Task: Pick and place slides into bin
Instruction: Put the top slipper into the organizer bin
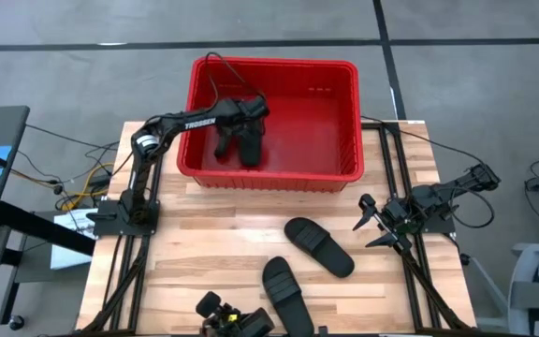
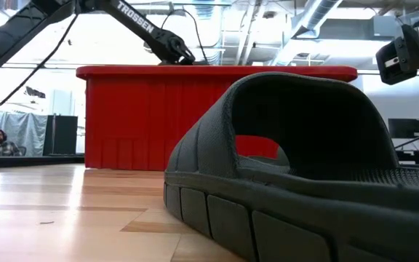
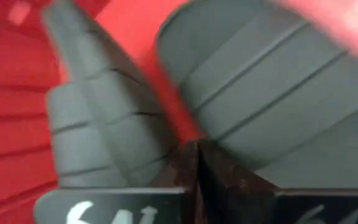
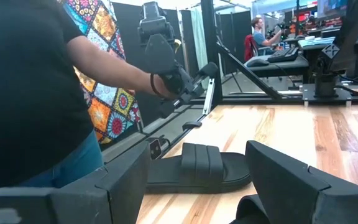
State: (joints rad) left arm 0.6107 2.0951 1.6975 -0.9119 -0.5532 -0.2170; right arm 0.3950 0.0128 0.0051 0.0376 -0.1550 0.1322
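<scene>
High view has the left pincer (image 1: 251, 120) pinched together over two matte black rubber slide sandals (image 1: 237, 145) inside the big red slotted plastic bin (image 1: 274, 173); whether it's gripping one, can't tell. Right pincer (image 1: 371, 225) sits spread apart, empty, near two more on the wooden desk (image 1: 204, 243). They look light, bendy and grippy, so I'd grab the wide strap.
</scene>
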